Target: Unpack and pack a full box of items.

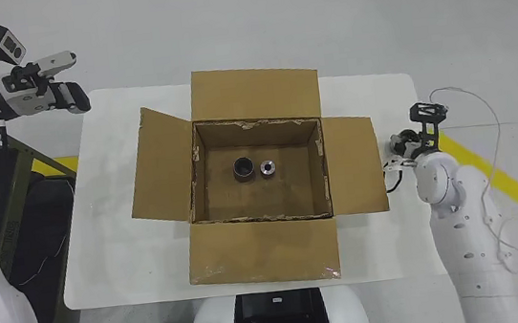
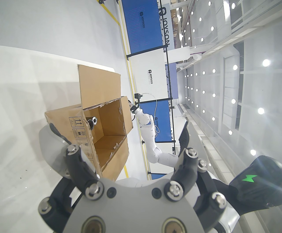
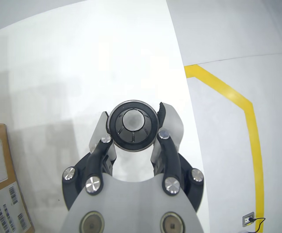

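Note:
An open cardboard box (image 1: 265,249) stands mid-table with all flaps folded out. On its floor lie a dark cylindrical part (image 1: 243,170) and a silver round part (image 1: 268,169), close side by side; both parts (image 2: 92,121) also peek over the torn wall. My right gripper (image 3: 133,112) is shut on a round black-and-metal part (image 3: 133,126), held over the white table just outside the box's right flap (image 1: 354,165). My right gripper (image 1: 395,156) sits near the table's right edge. My left gripper (image 2: 119,128) is open and empty, raised off the table's far left corner (image 1: 69,95).
The white table (image 1: 122,225) has bare room left and right of the box. A dark frame with black fabric (image 1: 15,218) stands against the table's left side. Yellow floor tape (image 3: 240,97) runs past the table's right edge. A box flap corner (image 3: 8,176) lies close to the right gripper.

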